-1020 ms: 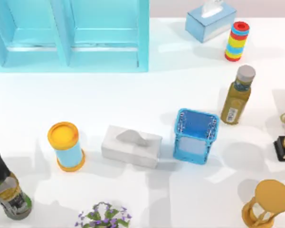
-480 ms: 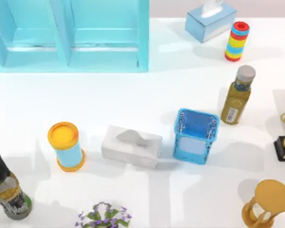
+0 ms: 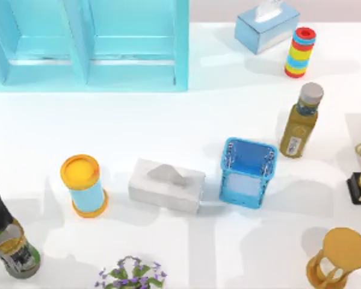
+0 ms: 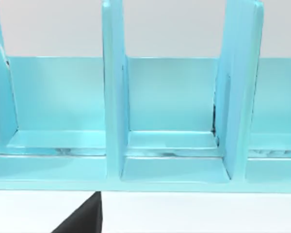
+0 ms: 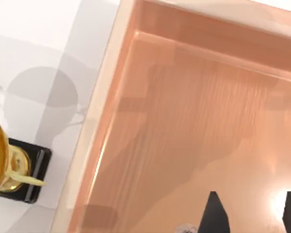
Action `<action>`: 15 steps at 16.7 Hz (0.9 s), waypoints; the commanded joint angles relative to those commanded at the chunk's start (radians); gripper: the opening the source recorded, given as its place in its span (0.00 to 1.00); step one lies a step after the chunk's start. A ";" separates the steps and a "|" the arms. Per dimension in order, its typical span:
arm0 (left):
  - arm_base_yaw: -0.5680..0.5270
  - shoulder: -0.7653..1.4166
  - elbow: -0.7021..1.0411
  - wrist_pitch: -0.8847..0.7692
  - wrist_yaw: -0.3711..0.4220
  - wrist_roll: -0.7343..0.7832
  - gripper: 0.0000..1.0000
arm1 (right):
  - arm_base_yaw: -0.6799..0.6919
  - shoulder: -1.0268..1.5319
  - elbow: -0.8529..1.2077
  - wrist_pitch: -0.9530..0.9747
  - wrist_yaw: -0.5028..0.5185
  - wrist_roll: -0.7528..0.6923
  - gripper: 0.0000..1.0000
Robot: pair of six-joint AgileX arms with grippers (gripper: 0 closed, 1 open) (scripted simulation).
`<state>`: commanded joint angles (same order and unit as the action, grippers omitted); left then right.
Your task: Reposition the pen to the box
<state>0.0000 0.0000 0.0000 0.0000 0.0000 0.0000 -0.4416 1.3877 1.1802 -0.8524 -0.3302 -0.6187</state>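
Note:
In the right wrist view my right gripper (image 5: 252, 213) hangs over the inside of the box (image 5: 104, 111), a shallow copper-coloured tray with a raised rim. Its two black fingertips (image 5: 213, 216) stand wide apart, open, with bare box floor between them. A small grey-white speckled bit (image 5: 186, 228) lies on the box floor beside one fingertip. It may be the end of the pen, but too little of it shows to tell. One dark part of my left gripper (image 4: 85, 218) shows in the left wrist view, facing the cyan shelf (image 4: 165, 145).
The top view has a blue mesh basket (image 3: 248, 171), a white tissue box (image 3: 166, 185), a yellow-lidded can (image 3: 83, 185), an olive bottle (image 3: 301, 122), a ring stack (image 3: 300, 52), a blue tissue box (image 3: 266, 26), an hourglass (image 3: 339, 257), a dark bottle (image 3: 6, 235) and a gold trophy (image 5: 5, 165).
No object on the table has moved. Only the faint shadows on the table near the blue basket have shifted a little.

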 joint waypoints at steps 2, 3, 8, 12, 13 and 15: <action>0.000 0.000 0.000 0.000 0.000 0.000 1.00 | 0.000 0.000 0.000 0.000 0.000 0.000 0.30; 0.000 0.000 0.000 0.000 0.000 0.000 1.00 | 0.000 0.000 0.000 0.000 0.000 0.000 0.38; 0.000 0.000 0.000 0.000 0.000 0.000 1.00 | 0.000 0.000 0.000 0.000 0.000 0.000 0.75; 0.000 0.000 0.000 0.000 0.000 0.000 1.00 | 0.000 0.000 0.000 0.000 0.000 0.000 1.00; 0.000 0.000 0.000 0.000 0.000 0.000 1.00 | 0.000 0.000 0.000 0.000 0.000 0.000 1.00; 0.000 0.000 0.000 0.000 0.000 0.000 1.00 | 0.000 0.000 0.000 0.000 0.000 0.000 1.00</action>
<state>0.0000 0.0000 0.0000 0.0000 0.0000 0.0000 -0.4416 1.3877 1.1802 -0.8524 -0.3302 -0.6187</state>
